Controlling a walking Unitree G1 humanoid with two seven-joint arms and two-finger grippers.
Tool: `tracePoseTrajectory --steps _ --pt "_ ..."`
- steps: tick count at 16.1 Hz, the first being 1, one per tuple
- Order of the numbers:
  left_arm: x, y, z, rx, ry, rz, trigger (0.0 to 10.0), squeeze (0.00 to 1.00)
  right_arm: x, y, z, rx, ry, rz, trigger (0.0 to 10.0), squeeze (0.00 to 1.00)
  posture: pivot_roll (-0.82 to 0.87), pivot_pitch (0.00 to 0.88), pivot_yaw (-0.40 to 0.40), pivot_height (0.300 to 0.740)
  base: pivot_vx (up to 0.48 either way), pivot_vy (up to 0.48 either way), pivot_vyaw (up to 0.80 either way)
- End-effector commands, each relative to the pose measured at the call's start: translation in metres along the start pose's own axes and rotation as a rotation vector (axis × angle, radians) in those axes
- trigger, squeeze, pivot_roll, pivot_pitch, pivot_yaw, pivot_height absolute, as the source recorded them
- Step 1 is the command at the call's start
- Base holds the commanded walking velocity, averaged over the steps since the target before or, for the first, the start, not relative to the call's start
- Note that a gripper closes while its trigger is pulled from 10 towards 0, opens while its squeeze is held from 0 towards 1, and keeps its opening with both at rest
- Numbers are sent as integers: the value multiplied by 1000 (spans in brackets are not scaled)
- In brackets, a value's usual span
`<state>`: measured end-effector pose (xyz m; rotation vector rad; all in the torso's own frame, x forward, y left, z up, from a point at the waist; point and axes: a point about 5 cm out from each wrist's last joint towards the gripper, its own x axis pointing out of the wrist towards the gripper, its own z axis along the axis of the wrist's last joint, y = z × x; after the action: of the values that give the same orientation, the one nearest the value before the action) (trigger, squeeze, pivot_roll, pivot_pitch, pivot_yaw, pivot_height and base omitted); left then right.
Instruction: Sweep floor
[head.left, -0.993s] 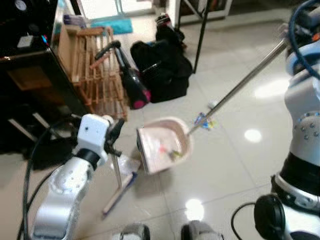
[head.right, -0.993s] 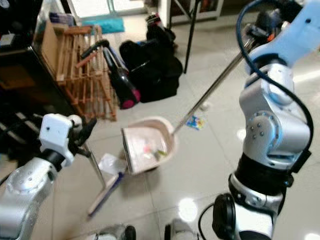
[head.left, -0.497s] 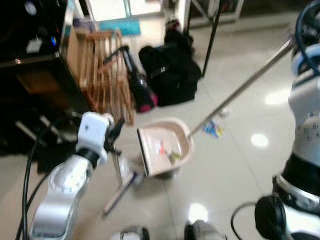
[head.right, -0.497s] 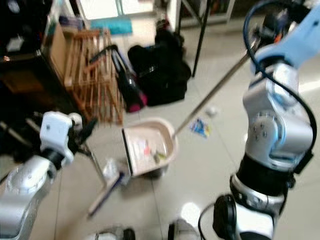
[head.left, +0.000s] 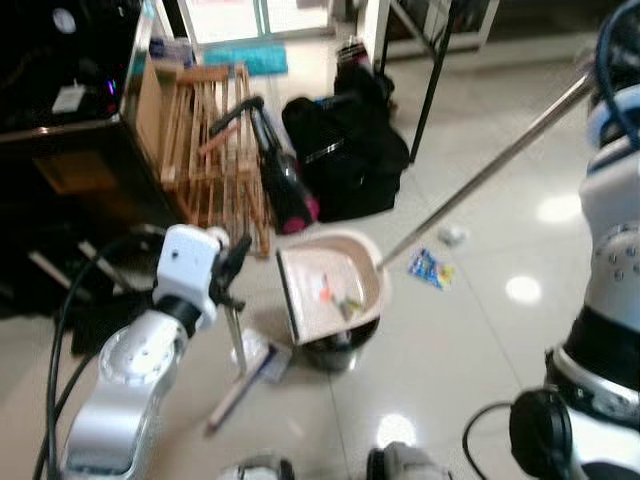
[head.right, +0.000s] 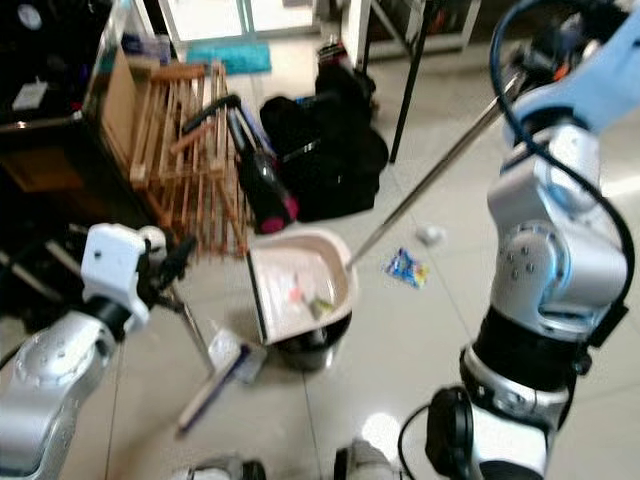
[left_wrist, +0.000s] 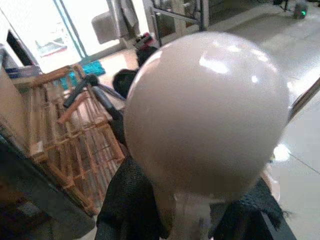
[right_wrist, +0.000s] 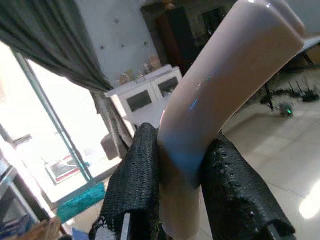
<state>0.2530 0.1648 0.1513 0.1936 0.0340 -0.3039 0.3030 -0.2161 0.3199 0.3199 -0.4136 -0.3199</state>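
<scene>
Meanwhile, the right claw (right_wrist: 182, 200) is clamping the dustpan (head.left: 330, 295) handle, holding the loaded pan level above a dark bin (head.left: 338, 350), while the left claw (left_wrist: 192, 220) is gripping the broom (head.left: 240, 365) upright on the floor; a slow, centred tip should keep debris from spilling.

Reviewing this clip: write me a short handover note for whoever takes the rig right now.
Left gripper: shut on the broom handle, just under its rounded top; broom head rests on the floor.
Right gripper: shut on the dustpan handle, raised high.
Dustpan: tilted, holding a few scraps, above a dark bin.
Done: some litter collected.
Left: a blue wrapper and a small white scrap lie on the tiles beside the pan; emptying not confirmed.
</scene>
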Motion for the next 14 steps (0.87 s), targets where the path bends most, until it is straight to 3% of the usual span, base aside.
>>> tracePoseTrajectory --steps 1,6,14 --pt "0 3 7 13 -28 7 10000 0 0 3 14 14 -70 10 10000 0 -20 151 26 740 349 0 0" --pt "0 3 6 15 -26 7 10000 0 -1 4 12 19 -72 20 10000 0 -14 143 23 740 341 0 0" --pt "-9 9 -9 32 48 41 10000 0 -6 20 -1 -24 -99 122 10000 0 -11 126 10 740 0 0 0"
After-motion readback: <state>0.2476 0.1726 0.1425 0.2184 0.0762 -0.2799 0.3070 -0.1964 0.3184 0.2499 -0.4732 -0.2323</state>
